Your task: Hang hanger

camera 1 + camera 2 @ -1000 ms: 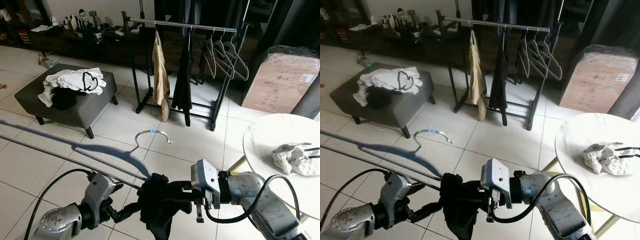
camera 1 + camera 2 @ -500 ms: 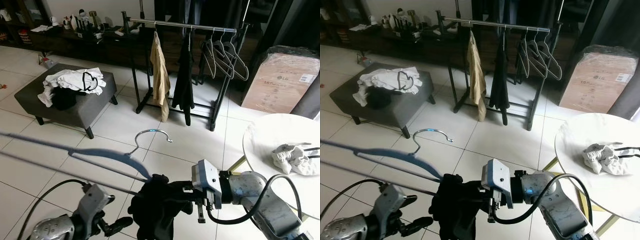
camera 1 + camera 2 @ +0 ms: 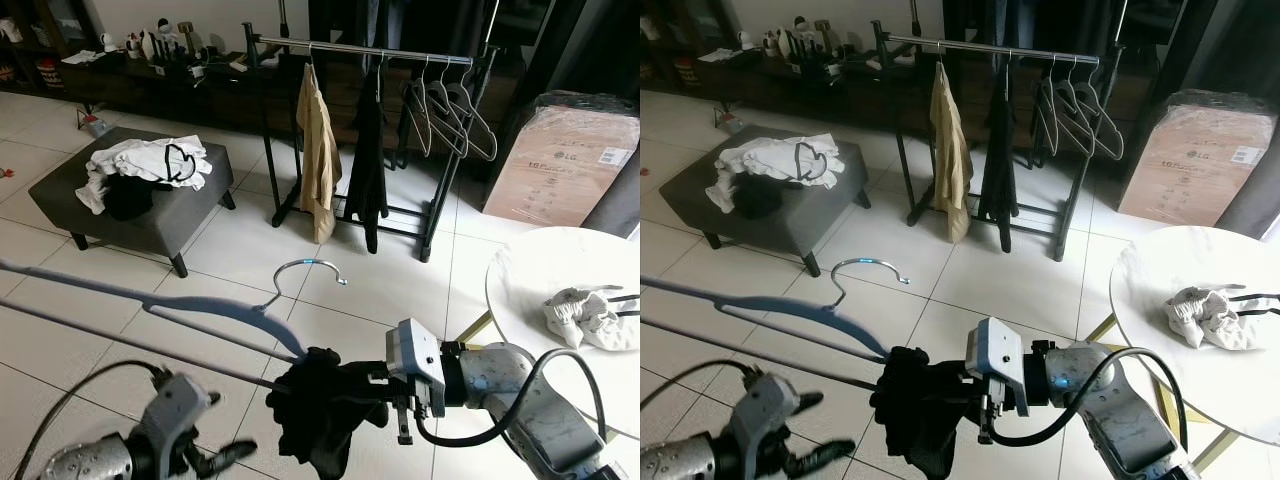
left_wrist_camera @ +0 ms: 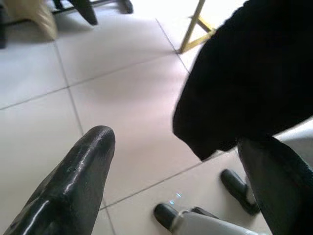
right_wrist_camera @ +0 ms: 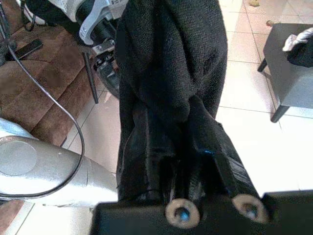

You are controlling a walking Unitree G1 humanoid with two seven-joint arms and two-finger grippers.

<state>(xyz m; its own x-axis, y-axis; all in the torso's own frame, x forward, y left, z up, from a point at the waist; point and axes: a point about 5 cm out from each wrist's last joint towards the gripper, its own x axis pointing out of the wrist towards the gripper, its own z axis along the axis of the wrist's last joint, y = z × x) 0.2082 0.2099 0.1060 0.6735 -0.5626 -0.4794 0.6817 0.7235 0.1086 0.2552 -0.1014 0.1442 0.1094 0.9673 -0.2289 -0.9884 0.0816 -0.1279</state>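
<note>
- A grey ottoman [image 3: 150, 215] is seen on the tiled floor [image 3: 380, 280], with white clothes [image 3: 150, 158] and a dark garment [image 3: 128, 196] piled on it.
- A cardboard box [image 3: 565, 165] is stood against the far side, near the round white desk [image 3: 540, 275].
- A crumpled white cloth [image 3: 590, 318] is laid on that desk.
- A low dark sideboard [image 3: 150, 85] is set along the back wall, with small items [image 3: 160, 40] crowded on top.

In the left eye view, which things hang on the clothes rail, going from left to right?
Beige garment → black garment → empty hangers.
</note>
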